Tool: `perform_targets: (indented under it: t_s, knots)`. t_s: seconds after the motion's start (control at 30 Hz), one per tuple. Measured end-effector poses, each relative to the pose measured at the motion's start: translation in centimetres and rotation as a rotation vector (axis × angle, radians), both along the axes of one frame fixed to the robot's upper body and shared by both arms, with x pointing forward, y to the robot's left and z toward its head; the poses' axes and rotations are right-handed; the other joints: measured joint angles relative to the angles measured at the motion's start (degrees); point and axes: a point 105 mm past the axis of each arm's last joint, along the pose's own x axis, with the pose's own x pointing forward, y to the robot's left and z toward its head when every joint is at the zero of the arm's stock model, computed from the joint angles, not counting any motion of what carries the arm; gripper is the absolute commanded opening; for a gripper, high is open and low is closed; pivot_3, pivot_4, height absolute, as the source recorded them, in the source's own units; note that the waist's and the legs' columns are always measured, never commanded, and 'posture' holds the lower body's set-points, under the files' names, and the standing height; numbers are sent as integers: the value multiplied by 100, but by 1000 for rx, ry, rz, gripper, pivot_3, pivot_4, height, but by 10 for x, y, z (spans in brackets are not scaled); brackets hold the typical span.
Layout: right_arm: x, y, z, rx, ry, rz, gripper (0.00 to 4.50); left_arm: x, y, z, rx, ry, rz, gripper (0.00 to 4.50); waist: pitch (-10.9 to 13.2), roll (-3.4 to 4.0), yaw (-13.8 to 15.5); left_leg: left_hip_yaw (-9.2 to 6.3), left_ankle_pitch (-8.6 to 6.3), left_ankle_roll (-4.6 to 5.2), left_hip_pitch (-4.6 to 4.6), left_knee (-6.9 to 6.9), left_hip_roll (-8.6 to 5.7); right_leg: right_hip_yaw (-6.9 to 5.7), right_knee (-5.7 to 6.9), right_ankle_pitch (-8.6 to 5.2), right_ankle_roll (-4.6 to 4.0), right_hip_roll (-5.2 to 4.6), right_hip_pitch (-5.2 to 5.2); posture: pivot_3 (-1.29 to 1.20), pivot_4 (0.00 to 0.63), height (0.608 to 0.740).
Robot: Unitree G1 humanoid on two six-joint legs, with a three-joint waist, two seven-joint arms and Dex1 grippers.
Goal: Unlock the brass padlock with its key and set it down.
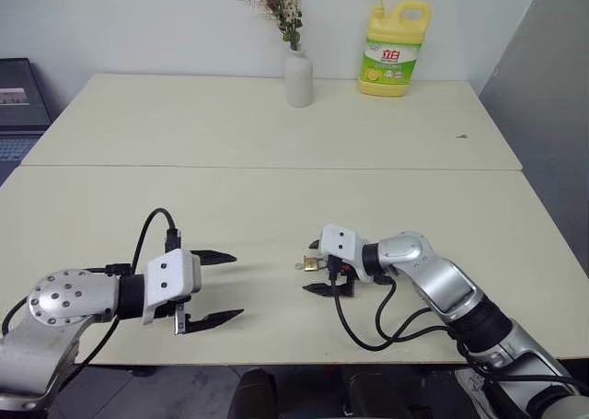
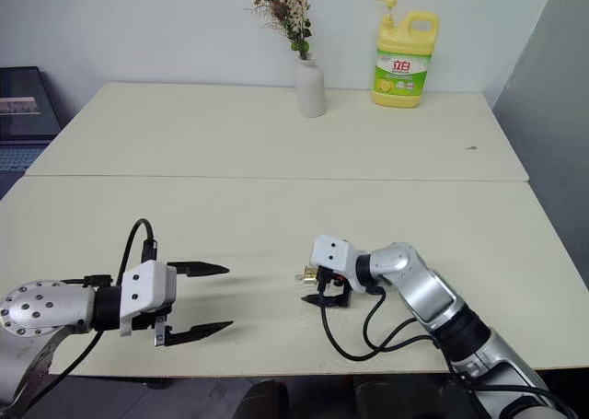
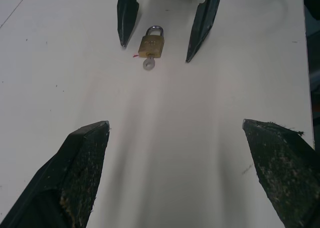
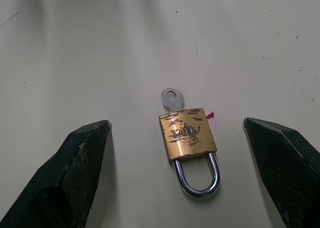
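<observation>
Now, one brass padlock (image 4: 189,135) lies flat on the cream table (image 1: 276,124), with one key (image 4: 171,98) poking out of the bottom of its body, the key's round head resting on the tabletop. The silvery shackle looks seated in the body at both legs. A tiny pink speck sits just beside the lock's corner.

Two grippers are in play. The right gripper (image 1: 316,267) is down low at the table, its two black fingers spread wide with the padlock lying between them; neither finger touches it, so nothing is held. The left gripper (image 1: 221,287) hovers well apart from the lock, pointing towards it, its two fingers also standing wide and empty-handed.

In the left wrist view the padlock (image 3: 151,43) sits between the right gripper's two fingertips (image 3: 127,17), key end facing the left gripper.

At the far side of the table: one white vase (image 1: 297,76) with dried flowers, and one yellow detergent bottle (image 1: 394,55) with a pump top. One laptop (image 1: 20,101) peeks in past the table's left edge.
</observation>
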Motion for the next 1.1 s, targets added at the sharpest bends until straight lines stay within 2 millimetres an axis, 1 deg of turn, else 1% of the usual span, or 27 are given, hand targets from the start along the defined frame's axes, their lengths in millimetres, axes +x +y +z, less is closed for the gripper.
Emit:
perform_targets:
  t_s: [0.3, 0.33, 0.4, 0.57, 0.6, 0.7, 0.83, 0.9, 1.0, 1.07, 1.1]
  knots:
    - [2, -1, 0, -20, 37, -15, 4500, 4, -4, 2, 0, -14, -4, 4481, 0, 0, 3, 0, 0, 0, 0, 1, -1, 0, 0, 0, 0, 0, 1, 0, 150, 740]
    - [2, -1, 0, -21, 40, -16, 4331, 4, -4, 2, 0, -15, -6, 4497, 0, 0, 4, 0, 0, 0, 0, 1, -1, 0, 0, 0, 0, 0, 1, 0, 150, 740]
    - [1, -1, 0, -22, 46, -20, 3881, 4, -6, 1, 0, -13, -16, 4500, -1, -1, 4, 0, 0, 0, 0, 1, -1, 0, 0, 0, 0, 0, 2, 0, 150, 740]
    - [1, -1, -1, -24, 51, -26, 2258, 4, -9, -1, 0, -7, -25, 4500, -1, -1, -3, -1, 0, 0, 2, 1, 0, 0, 0, 0, 0, 0, 2, 0, 150, 740]
    - [1, -1, -1, -24, 51, -25, 1840, 4, -9, -2, 1, -5, -27, 4500, -1, -1, -3, -1, 0, 0, 1, 1, 0, 0, 0, 0, 0, 0, 2, 0, 150, 740]
    - [1, -1, 0, -24, 48, -24, 941, 5, -7, -2, 5, -9, -24, 4500, -1, -2, -3, -1, 0, 0, 2, 1, -1, 0, 0, 0, 1, 0, 2, 0, 150, 740]
    - [1, -1, 1, -24, 34, -18, 934, 8, -7, -1, 10, -20, -27, 4500, -1, -1, -2, -1, 0, 0, 1, 1, -1, 0, 0, 0, 1, 0, 2, 0, 150, 740]
    - [1, -6, 2, -36, -17, -11, 934, 9, -7, -3, -1, -15, -23, 4500, -1, -1, 21, 0, 0, 0, 0, 1, -2, 0, 0, 0, 2, -1, 2, 0, 150, 740]
    - [4, -23, 6, -91, -123, -20, 934, 11, -10, -5, -33, -4, -15, 4500, -1, -1, 50, 1, 0, 0, -3, 2, -4, 0, -3, 0, 2, -3, 1, 0, 150, 740]
    - [5, -42, 10, -128, -195, -41, 934, 15, -15, -1, -88, -2, -2, 4500, -1, -2, 82, 1, 0, 0, -3, 3, -4, 0, -4, 0, 3, -3, 1, 0, 150, 740]
    - [6, -47, 12, -138, -218, -47, 934, 16, -16, 0, -103, 0, 4, 4500, -2, -3, 81, 1, 0, 0, -3, 2, -2, 0, -3, 0, 2, -2, 1, 0, 150, 740]
